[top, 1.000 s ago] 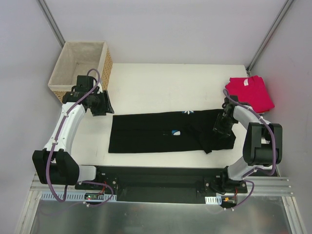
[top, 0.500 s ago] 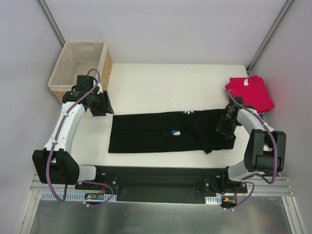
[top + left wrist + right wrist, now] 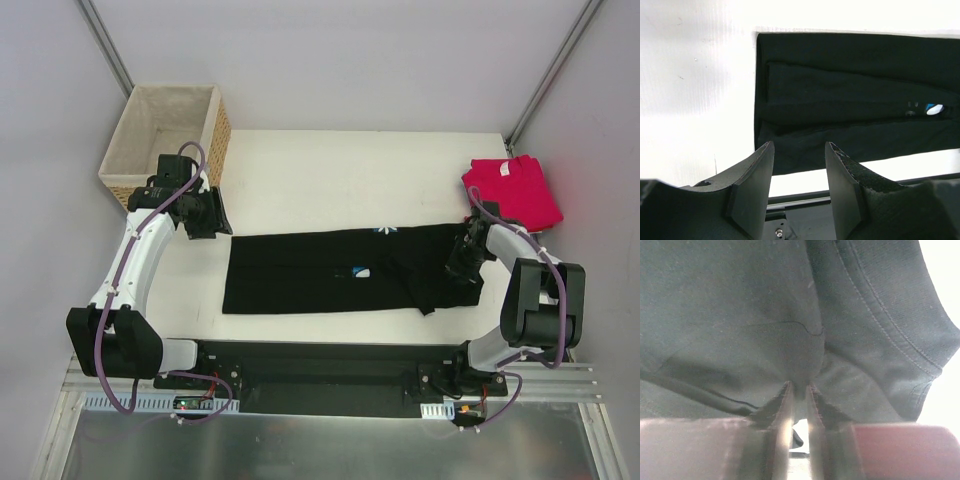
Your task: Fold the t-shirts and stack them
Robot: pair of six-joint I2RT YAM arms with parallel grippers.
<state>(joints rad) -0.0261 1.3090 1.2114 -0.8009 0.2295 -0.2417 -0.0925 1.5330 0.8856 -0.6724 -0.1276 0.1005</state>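
Note:
The black t-shirt [image 3: 330, 270] lies folded into a long strip across the table's near half, with small bits of its blue and white print showing. It fills the right wrist view [image 3: 765, 315] and shows in the left wrist view [image 3: 855, 95]. My right gripper [image 3: 463, 262] is down on the strip's right end and shut on a pinch of the black cloth [image 3: 800, 385]. My left gripper [image 3: 214, 214] is open and empty, held above the table just beyond the strip's left end [image 3: 799, 150]. The pinkish-red t-shirt [image 3: 512, 190] lies folded at the far right.
A wicker basket [image 3: 165, 135] with pale lining stands at the back left, close behind my left arm. The black base rail [image 3: 320, 365] runs along the near edge. Grey walls close in on both sides.
My right gripper has closed at the shirt's right end. The left arm and both shirts have not moved.

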